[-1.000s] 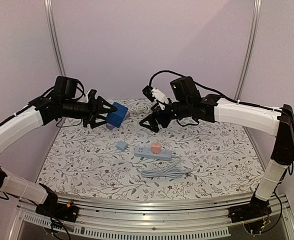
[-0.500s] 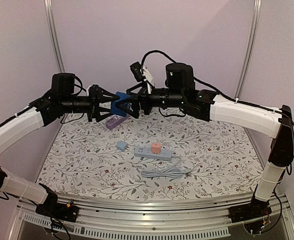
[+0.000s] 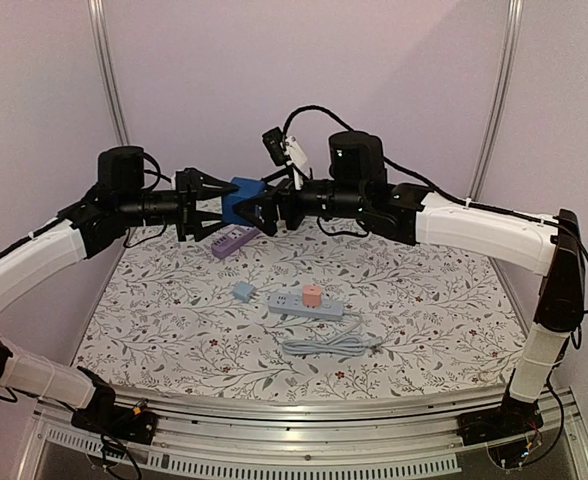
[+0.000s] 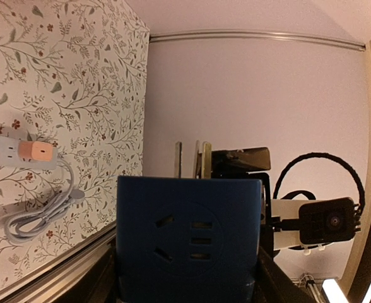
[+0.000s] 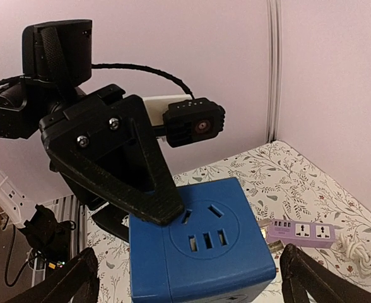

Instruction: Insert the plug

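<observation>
- Above the back of the flowered table (image 3: 424, 300), between the two arms, the blue cube adapter (image 3: 240, 195) hangs in the air, well clear of everything lying below it.
- The left gripper (image 3: 222, 205) is clamped on the cube. In the right wrist view one of its black fingers (image 5: 122, 164) lies across the cube's upper left corner (image 5: 201, 252).
- The right gripper (image 3: 258, 210) is spread wide, with nothing in it. Its fingers (image 5: 72, 281) show at the two lower corners of its own view, one on each side of the cube and apart from it.
- Key relation: the cube sits straight ahead of the right gripper and between its fingers, so that arm is placed to take it; judged a handover.
- In the left wrist view, what look like metal pins (image 4: 198, 159) show past the cube's far edge (image 4: 188, 246), on the side towards the right arm. The right wrist view shows them too, sticking out past the cube's right edge.
- The grey power strip (image 3: 292, 305) lies flat near the table's middle, its long axis running left to right, with an orange plug (image 3: 312, 296) already seated in it. It is judged the likely socket.
- A purple power strip (image 3: 231, 241) lies below the cube, and a small light-blue block (image 3: 243, 290) lies just left of the grey strip.
- Risk, as judged: a grasp that covers the pin face would block insertion.
</observation>
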